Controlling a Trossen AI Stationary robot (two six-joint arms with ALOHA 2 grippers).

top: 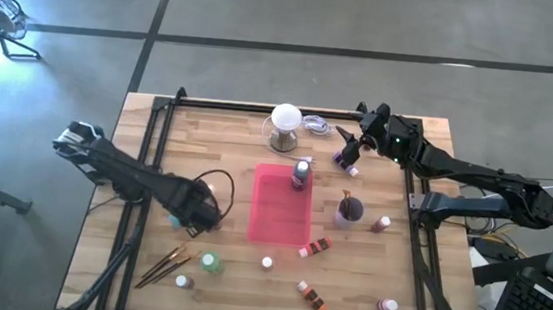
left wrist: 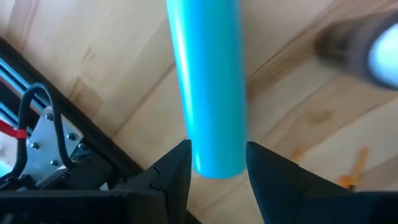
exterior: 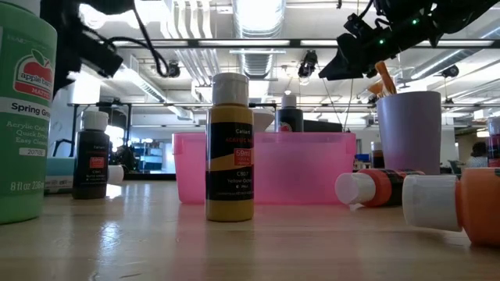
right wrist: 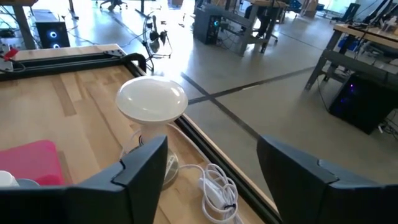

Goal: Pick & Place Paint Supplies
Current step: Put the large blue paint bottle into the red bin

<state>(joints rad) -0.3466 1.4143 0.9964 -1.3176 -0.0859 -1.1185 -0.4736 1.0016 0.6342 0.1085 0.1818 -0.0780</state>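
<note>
Left gripper: fingers part open above the teal bottle, low over the table's left side.
Right gripper: fingers apart, holding nothing, raised near the far edge beside the white lamp.
Pink tray: mid-table, one bottle at its far corner.
Brushes: near-left, flat.
Small bottles: scattered across the near and right side.

We see two dark, matte, slender jointed arms. The left gripper has black, wedge-shaped fingers, with a black cable, a red tie and a screwed silver bracket nearby. Green lights glow near the right gripper.
</note>
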